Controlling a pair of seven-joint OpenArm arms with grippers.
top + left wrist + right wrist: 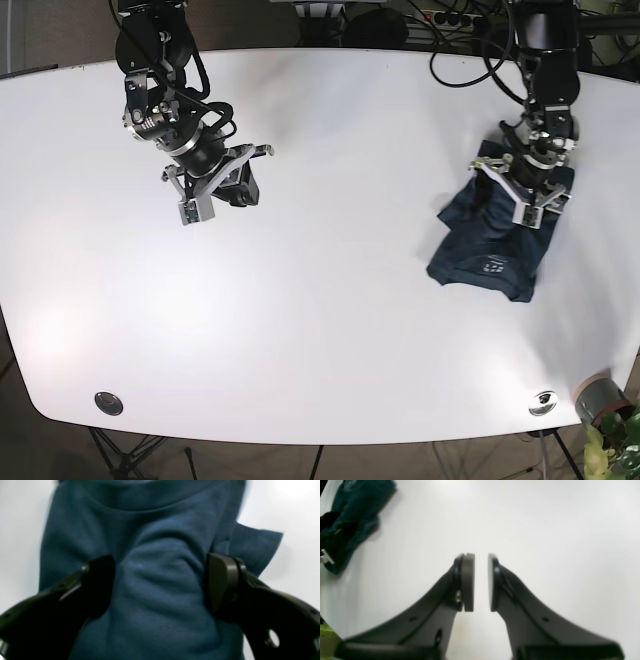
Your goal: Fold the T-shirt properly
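Table (320,330): one white tabletop that takes up nearly the whole base view; it bears the shirt and both arms work above it.
Arms: two, both dark and reaching in from the far edge, one on each side of the base view.
T-shirt (490,250): one, dark blue, lying bunched and partly folded on the table at the right of the base view, near the right edge; a small pale print shows on its near part.
Left gripper (160,580): one, directly over the far part of the T-shirt; its jaws are spread wide, with a raised hump of blue cloth between them. The wrist view is too blurred to say whether the pads touch the cloth, but they are not closed on it.
Right gripper (481,582): one, well apart from the T-shirt, over bare table at the left of the base view; its two flat pads (468,582) stand parallel with a narrow gap between them, and only white table shows through the gap, so it holds nothing.
T-shirt from the right wrist: only a dark teal heap at the top left corner of that view, far from the pads.
Small round fittings: two, set in the table near its front edge, one left (108,403) and one right (543,402).
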